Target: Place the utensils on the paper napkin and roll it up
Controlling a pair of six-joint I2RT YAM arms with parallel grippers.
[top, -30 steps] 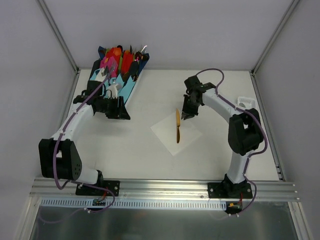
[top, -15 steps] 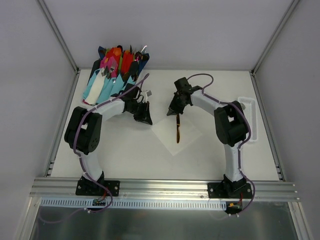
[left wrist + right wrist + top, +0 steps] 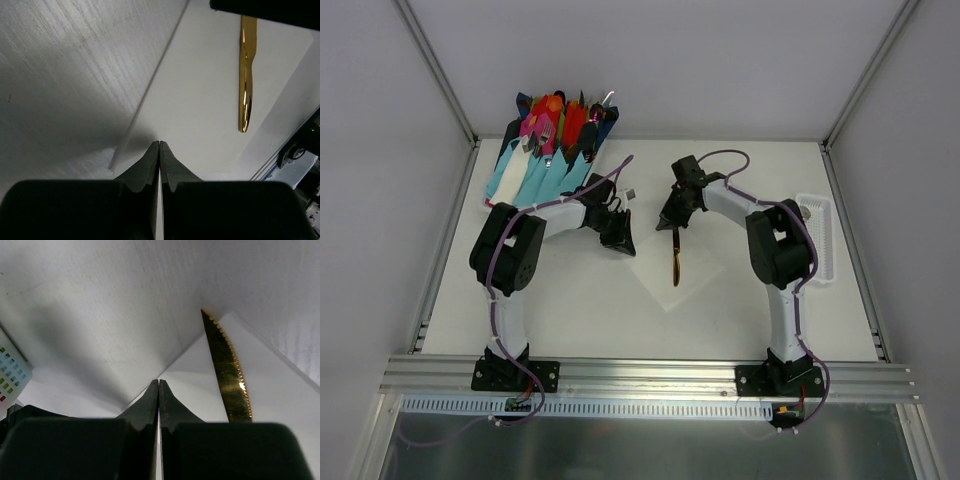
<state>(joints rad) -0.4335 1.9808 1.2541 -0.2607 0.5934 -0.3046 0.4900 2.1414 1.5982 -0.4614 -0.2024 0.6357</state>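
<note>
The white paper napkin (image 3: 698,272) lies as a diamond at mid-table. The golden-yellow knife (image 3: 675,262) lies along its middle, serrated blade towards the back. My left gripper (image 3: 623,245) is shut, its tips over the napkin's left corner; the left wrist view shows the napkin (image 3: 200,100), the knife (image 3: 245,75) and the gripper (image 3: 159,143). My right gripper (image 3: 669,226) is shut at the napkin's back corner; the right wrist view shows the gripper (image 3: 159,381) on the napkin's (image 3: 272,385) edge beside the knife (image 3: 227,375). I cannot tell if paper is pinched. The dark-handled spoon is out of view.
A bundle of pink, red and orange cutlery in light-blue wraps (image 3: 550,150) lies at the back left. A small white slotted tray (image 3: 818,235) sits at the right edge. Metal frame posts and grey walls bound the table.
My left arm has swung right from the wrapped cutlery to the napkin's left corner. My right gripper has shifted left to the napkin's back corner. The knife and napkin have stayed put.
</note>
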